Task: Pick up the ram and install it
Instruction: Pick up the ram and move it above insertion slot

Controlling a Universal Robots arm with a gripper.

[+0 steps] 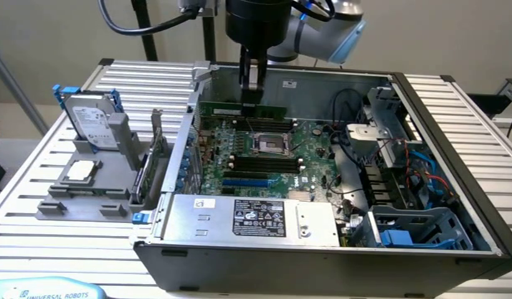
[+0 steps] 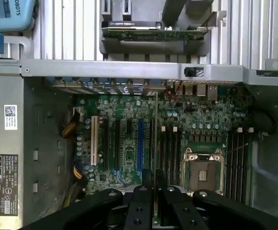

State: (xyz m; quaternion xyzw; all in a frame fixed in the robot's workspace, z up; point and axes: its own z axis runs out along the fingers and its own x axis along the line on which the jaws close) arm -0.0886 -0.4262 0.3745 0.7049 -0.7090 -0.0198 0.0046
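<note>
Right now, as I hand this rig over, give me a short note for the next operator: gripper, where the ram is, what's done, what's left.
Gripper: shut on the ram, pinching its upper edge.
Ram: held level inside the open computer case, over the motherboard, beyond the processor socket as the exterior view sees it.
Done: ram picked up and brought to the board.
Left: seating it. It does not look pressed into a slot yet. The memory slots on the socket's near side look empty.
</note>
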